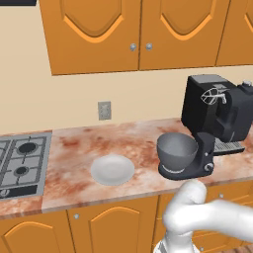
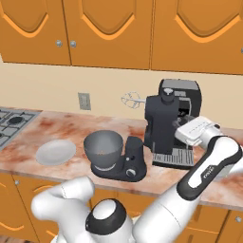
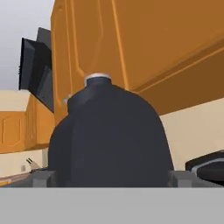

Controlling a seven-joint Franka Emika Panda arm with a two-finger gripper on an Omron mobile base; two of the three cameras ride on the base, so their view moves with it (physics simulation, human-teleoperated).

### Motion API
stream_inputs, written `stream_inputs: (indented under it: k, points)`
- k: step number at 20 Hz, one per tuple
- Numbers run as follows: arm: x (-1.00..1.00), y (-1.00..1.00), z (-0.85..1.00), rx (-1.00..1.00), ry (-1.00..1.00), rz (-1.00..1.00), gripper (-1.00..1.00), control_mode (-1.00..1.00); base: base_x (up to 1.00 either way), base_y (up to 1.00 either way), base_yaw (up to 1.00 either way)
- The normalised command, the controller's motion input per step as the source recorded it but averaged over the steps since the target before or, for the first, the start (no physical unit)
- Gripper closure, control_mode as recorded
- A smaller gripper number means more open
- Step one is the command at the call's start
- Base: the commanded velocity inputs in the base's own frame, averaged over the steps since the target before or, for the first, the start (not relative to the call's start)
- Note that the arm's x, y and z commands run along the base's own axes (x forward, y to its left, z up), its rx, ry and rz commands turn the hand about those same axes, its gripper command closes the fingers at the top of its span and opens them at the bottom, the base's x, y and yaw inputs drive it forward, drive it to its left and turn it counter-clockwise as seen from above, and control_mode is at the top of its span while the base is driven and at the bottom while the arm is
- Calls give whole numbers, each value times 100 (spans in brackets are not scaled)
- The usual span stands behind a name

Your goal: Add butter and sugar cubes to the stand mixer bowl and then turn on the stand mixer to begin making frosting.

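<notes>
The dark grey stand mixer (image 1: pixel 228 118) (image 2: pixel 160 122) stands on the counter with its head tilted up and the wire whisk (image 2: pixel 132 99) raised in the air. The grey metal stand mixer bowl (image 1: pixel 177 149) (image 2: pixel 103 144) sits on the mixer's base. My gripper (image 2: pixel 178 126) (image 3: pixel 111 177) is at the back of the raised head, open, with its fingertips (image 3: pixel 41 176) far apart on either side of the dark rounded housing (image 3: pixel 109 135). The butter and the sugar cubes are hidden. The white plate (image 1: pixel 112 170) (image 2: pixel 55 152) lies bare.
A boxy black coffee machine (image 1: pixel 200 96) (image 2: pixel 186 97) stands right behind the mixer. A gas hob (image 1: pixel 22 160) is set into the counter at the left. Orange wall cabinets (image 1: pixel 138 29) hang above, and a wall socket (image 1: pixel 104 110) sits behind the plate.
</notes>
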Motion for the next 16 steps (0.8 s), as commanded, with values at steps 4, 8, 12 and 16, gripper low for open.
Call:
stream_inputs:
  k: [4,8,12,16]
  points:
    - [19,39,0,-1,0,25,-100,-100,0,0,0]
    - [0,79,0,-7,0,18,-100,-100,0,0,0]
    - [-7,100,7,-16,-4,8,-100,-100,0,0,0]
    - [-22,100,12,-20,-9,0,-100,-100,0,0,0]
